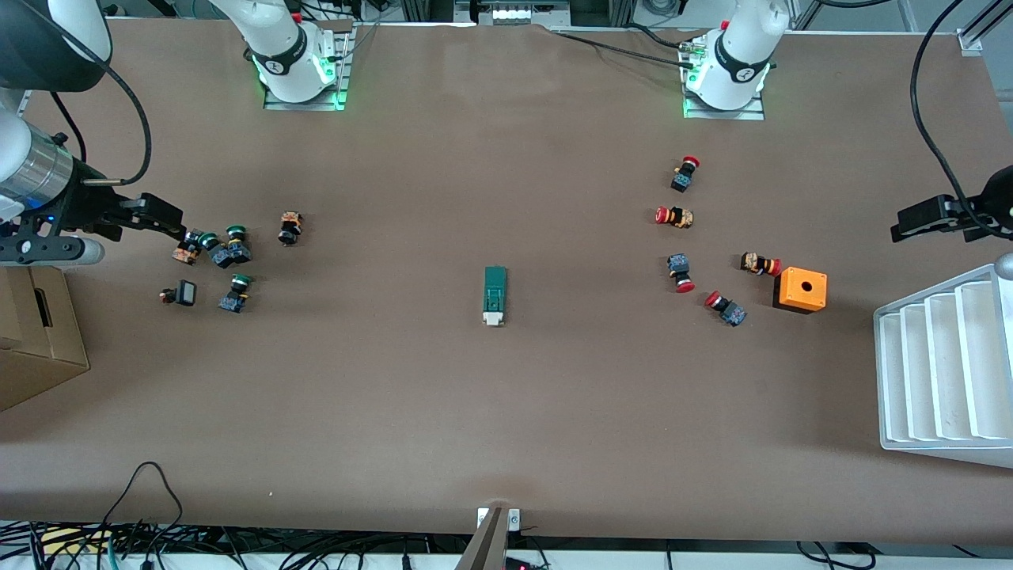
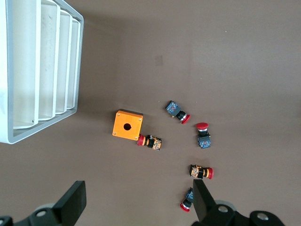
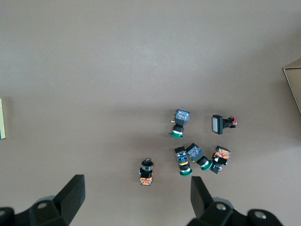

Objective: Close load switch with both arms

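The load switch (image 1: pixel 495 295), a narrow dark-green block with a white tab at its end nearer the front camera, lies flat in the middle of the table. A sliver of it shows at the edge of the right wrist view (image 3: pixel 2 118). My right gripper (image 1: pixel 162 215) hangs open and empty over the right arm's end of the table, beside the green-capped buttons; its fingers (image 3: pixel 71 194) stand wide apart. My left gripper (image 1: pixel 902 228) hangs open and empty over the left arm's end, beside the white rack; its fingers (image 2: pixel 74 201) are wide apart. Both are well away from the switch.
Several green-capped buttons (image 1: pixel 225 253) lie at the right arm's end, with a cardboard box (image 1: pixel 39 332) at the table edge. Several red-capped buttons (image 1: pixel 681 273), an orange box with a hole (image 1: pixel 801 290) and a white slotted rack (image 1: pixel 942 372) lie at the left arm's end.
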You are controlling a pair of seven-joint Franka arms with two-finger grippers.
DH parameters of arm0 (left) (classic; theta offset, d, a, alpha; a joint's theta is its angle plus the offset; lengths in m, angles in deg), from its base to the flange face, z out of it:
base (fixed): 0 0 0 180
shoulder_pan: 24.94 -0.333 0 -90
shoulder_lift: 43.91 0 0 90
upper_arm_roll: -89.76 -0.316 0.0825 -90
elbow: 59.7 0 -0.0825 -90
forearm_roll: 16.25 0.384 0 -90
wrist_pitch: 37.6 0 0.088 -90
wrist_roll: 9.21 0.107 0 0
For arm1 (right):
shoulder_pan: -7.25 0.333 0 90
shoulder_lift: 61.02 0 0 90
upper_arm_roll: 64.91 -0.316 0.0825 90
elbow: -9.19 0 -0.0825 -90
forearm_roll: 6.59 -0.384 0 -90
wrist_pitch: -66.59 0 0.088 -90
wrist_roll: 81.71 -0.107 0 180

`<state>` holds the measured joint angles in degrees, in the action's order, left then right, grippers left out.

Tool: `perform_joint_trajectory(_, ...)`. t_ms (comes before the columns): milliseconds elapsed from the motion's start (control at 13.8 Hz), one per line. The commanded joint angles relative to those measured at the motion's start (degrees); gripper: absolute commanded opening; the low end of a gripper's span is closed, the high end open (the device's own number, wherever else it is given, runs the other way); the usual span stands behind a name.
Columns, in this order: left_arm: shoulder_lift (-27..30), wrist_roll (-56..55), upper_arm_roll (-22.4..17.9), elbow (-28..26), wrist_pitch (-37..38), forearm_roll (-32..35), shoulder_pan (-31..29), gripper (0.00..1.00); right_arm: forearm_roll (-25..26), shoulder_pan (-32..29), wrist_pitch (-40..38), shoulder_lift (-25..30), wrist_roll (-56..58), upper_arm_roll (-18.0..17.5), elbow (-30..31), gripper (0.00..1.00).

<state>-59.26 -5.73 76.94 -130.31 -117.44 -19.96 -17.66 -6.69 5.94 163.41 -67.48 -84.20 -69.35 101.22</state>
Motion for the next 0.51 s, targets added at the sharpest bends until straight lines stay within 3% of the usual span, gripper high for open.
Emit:
perform_joint_trajectory(0,1.55,-0.57,-0.02,-1.38,0.3,-0.33,0.01,1.0,1.33,-0.01,-0.58,-0.49,0.29,-0.22,-1.24,0.99)
perform_joint_trajectory(433,0.67,-0.75,0.42,-1.2,0.13,-1.2,0.36,1.0,1.16,-0.01,-0.23,-0.58,0.99,-0.22,-2.11,0.99)
